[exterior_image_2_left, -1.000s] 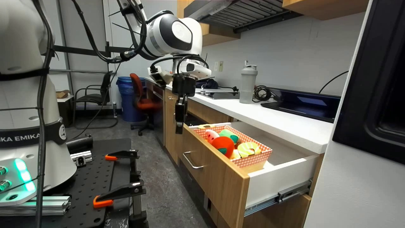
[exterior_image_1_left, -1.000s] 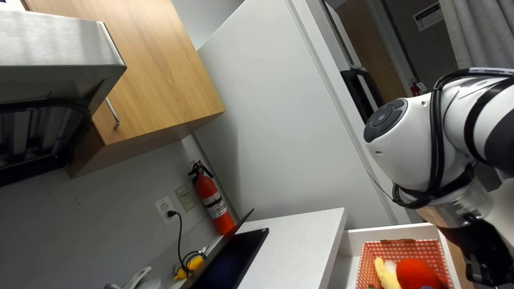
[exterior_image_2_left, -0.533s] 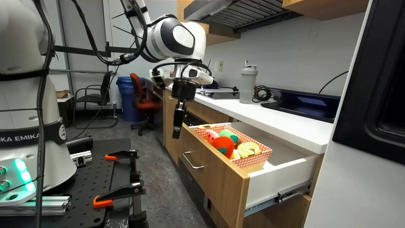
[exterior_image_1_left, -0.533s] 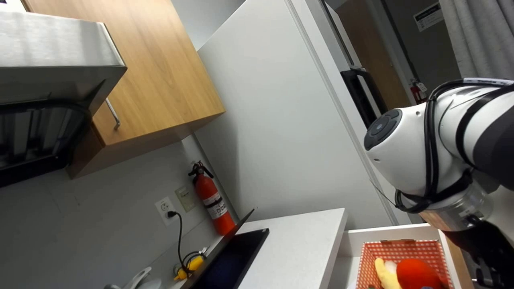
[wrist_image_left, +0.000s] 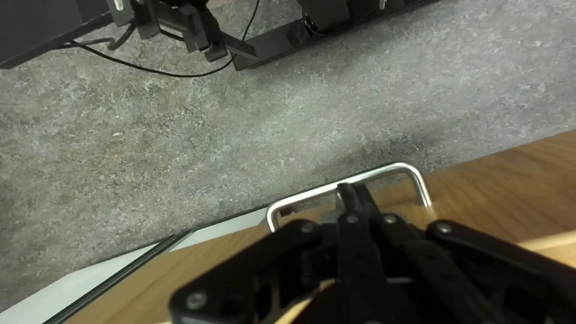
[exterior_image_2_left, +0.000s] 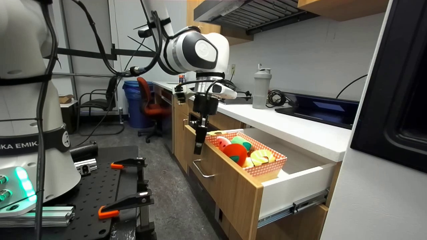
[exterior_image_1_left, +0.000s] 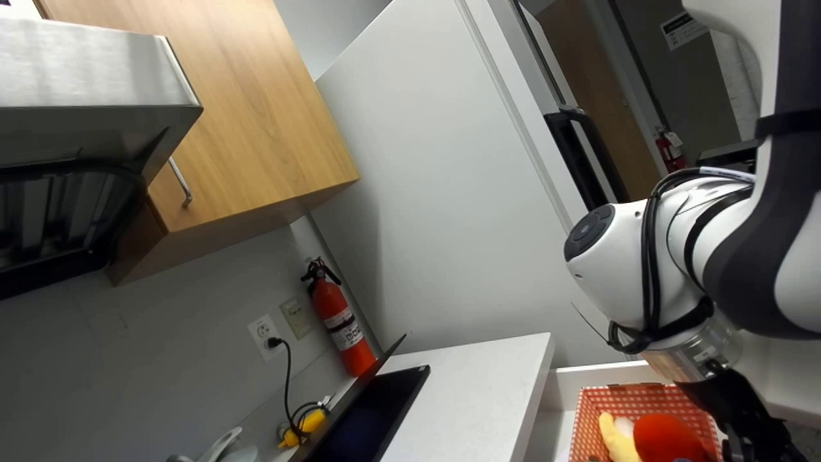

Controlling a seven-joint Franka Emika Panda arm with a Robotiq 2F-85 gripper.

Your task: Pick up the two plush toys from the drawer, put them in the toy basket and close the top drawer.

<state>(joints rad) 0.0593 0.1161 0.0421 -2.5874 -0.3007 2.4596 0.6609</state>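
The top drawer (exterior_image_2_left: 297,188) is pulled open; its white inside (exterior_image_1_left: 593,375) shows in both exterior views. Inside stands the toy basket (exterior_image_2_left: 262,170), orange-red checked, also in an exterior view (exterior_image_1_left: 680,399). It holds several plush toys: green (exterior_image_2_left: 241,141), red (exterior_image_2_left: 235,152), yellow (exterior_image_2_left: 262,156) and pink (exterior_image_2_left: 223,142). I cannot tell which two the task means. My gripper (exterior_image_2_left: 198,148) hangs outside the drawer front, above the metal handle (exterior_image_2_left: 202,169), pointing down. In the wrist view my gripper (wrist_image_left: 352,188) is shut and empty, its tips overlapping the handle (wrist_image_left: 310,194); touching cannot be told.
The white counter (exterior_image_2_left: 283,123) overhangs the drawer and carries a shaker bottle (exterior_image_2_left: 262,87) and a dark laptop (exterior_image_2_left: 317,110). A black bench with clamps (exterior_image_2_left: 125,206) stands opposite. A fridge-like white panel (exterior_image_2_left: 377,186) borders the drawer side. Grey floor (wrist_image_left: 270,135) lies below.
My gripper has moved down and towards the drawer front, in line with the handle. It stays shut. The drawer, basket and toys have not moved.
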